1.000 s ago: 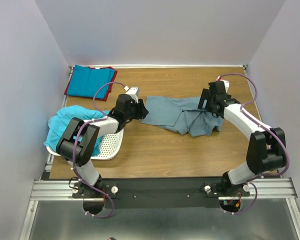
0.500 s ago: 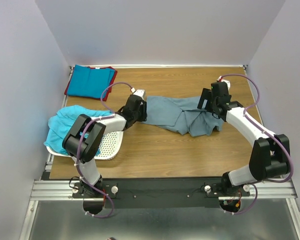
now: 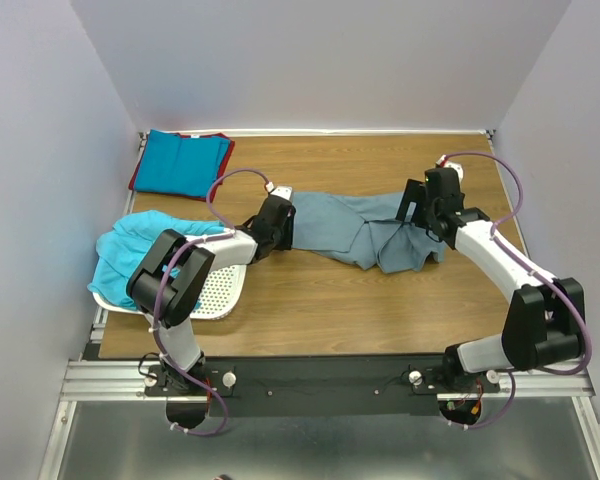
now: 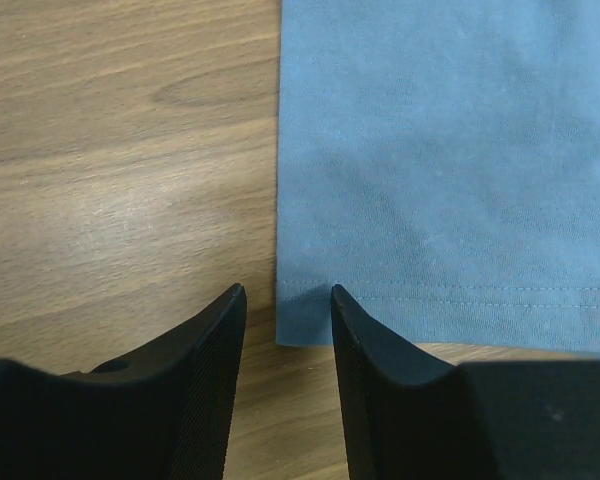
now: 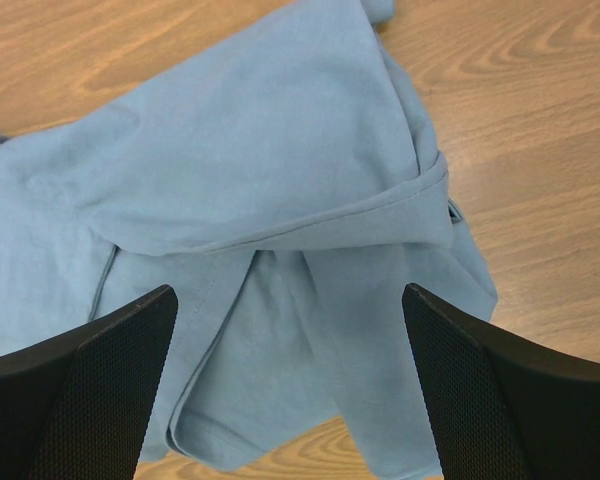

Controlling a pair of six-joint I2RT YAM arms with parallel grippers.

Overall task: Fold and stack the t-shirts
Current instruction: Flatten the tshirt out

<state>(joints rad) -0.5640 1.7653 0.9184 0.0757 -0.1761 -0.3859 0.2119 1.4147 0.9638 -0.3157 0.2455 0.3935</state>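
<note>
The dusty grey-blue t-shirt (image 3: 345,225) lies on the table, flat on its left and crumpled on its right. My left gripper (image 3: 280,222) is low at its left edge and open. In the left wrist view the hem corner (image 4: 305,315) sits between the two fingertips of the left gripper (image 4: 285,300). My right gripper (image 3: 420,212) hangs wide open over the crumpled folds (image 5: 280,250), empty. The turquoise t-shirt (image 3: 130,250) is bunched in the basket. The bright blue t-shirt (image 3: 180,162) lies folded on the red one (image 3: 133,186) at the back left.
A white perforated basket (image 3: 220,290) stands at the left front beside the left arm. Side walls close in the table on the left and right. Bare wood (image 3: 360,300) lies in front of the grey-blue shirt.
My left gripper has moved down to the grey-blue shirt's left edge. The right gripper has shifted slightly over the crumpled part. The shirts have not moved.
</note>
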